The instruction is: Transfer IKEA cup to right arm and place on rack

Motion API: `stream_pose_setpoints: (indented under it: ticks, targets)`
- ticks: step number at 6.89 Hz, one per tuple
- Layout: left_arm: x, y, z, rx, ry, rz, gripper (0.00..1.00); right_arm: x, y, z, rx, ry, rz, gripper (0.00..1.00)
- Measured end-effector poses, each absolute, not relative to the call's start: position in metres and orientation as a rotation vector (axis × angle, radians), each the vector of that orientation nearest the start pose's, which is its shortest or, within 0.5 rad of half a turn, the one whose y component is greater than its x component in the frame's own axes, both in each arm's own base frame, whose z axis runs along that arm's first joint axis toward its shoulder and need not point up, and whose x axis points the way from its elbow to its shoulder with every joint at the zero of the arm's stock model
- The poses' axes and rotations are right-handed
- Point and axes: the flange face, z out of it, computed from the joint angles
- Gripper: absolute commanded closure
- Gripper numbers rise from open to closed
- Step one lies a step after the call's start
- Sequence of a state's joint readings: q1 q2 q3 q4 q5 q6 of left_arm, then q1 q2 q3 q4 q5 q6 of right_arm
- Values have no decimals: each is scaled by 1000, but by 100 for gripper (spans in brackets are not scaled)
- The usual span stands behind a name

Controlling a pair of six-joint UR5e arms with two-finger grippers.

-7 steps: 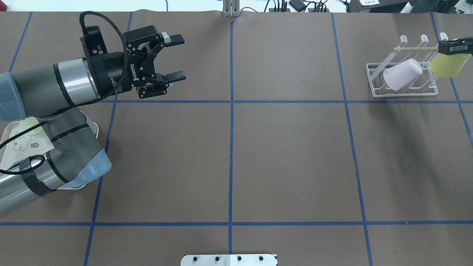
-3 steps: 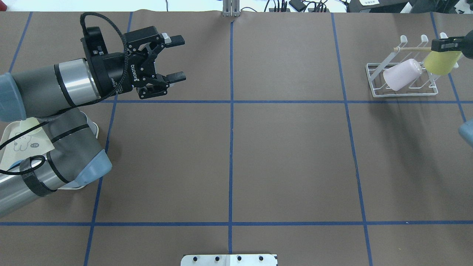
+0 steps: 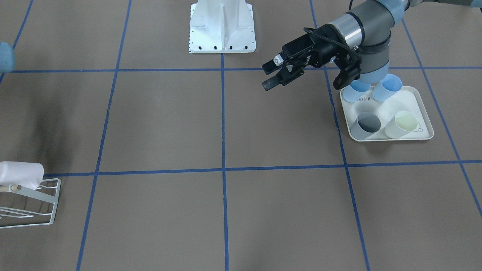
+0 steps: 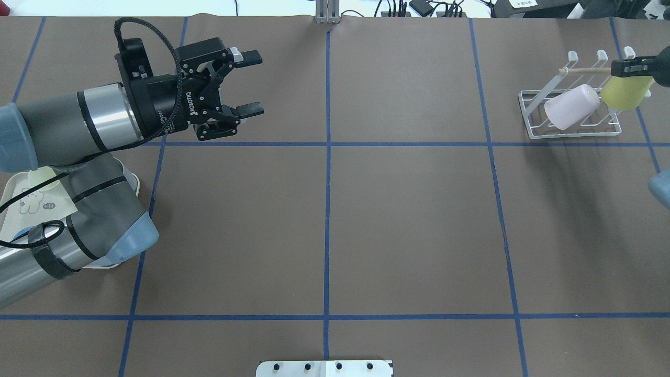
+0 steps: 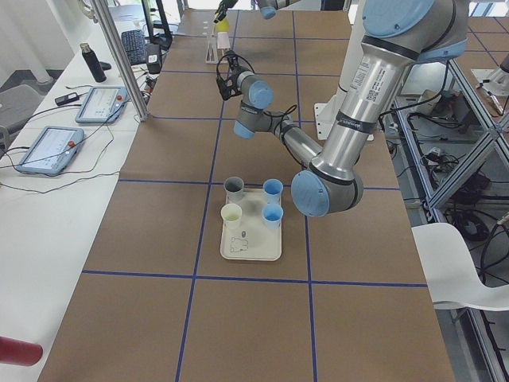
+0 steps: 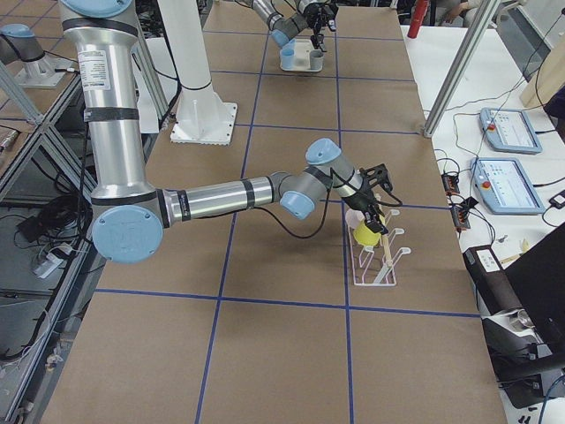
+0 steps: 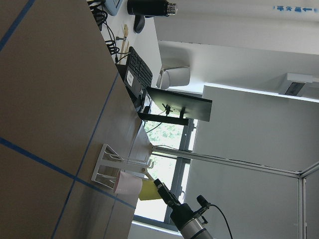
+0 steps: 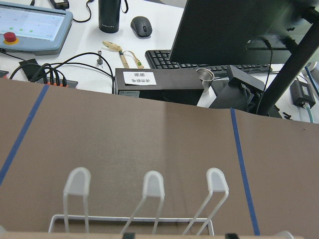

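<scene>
We judge the handover done, since our left claw (image 4: 252,82) hangs released and empty above the worktop (image 4: 408,220) while our right claw (image 4: 624,70) grasps the yellow cup (image 4: 623,93) over the rack (image 4: 576,134), beside a pink cup (image 4: 570,106), leaving only seating and release

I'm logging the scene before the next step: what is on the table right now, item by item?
rack: one, white wire with a wooden rod, far right in the overhead view
pink cup: one, pale pink, tilted on the rack
yellow cup: one, yellow, over the rack's right end
tray: one, cream, beside the left arm
blue cups: two, on the tray
grey cup: one, on the tray
cream cup: one, on the tray
left gripper: black, open, empty
right gripper: black, holding the yellow cup
</scene>
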State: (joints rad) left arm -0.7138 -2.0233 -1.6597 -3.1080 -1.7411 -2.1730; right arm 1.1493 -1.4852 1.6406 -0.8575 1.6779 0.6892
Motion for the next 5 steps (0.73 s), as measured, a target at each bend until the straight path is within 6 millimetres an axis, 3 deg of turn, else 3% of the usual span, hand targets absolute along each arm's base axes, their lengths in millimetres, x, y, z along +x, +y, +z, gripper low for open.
stream_pose_setpoints:
  ticks: [1,2,5]
  targets:
    - [347,-454,208,12,2130,-623,0,-121,-567,514,683,-545,204,78]
    - [347,-455,208,13,2129,-624,0,-125,-570,514,679,-548,207,4]
    - [343,-455,213,40,2118,-615,0,-149,-573,502,654,-611,277,0]
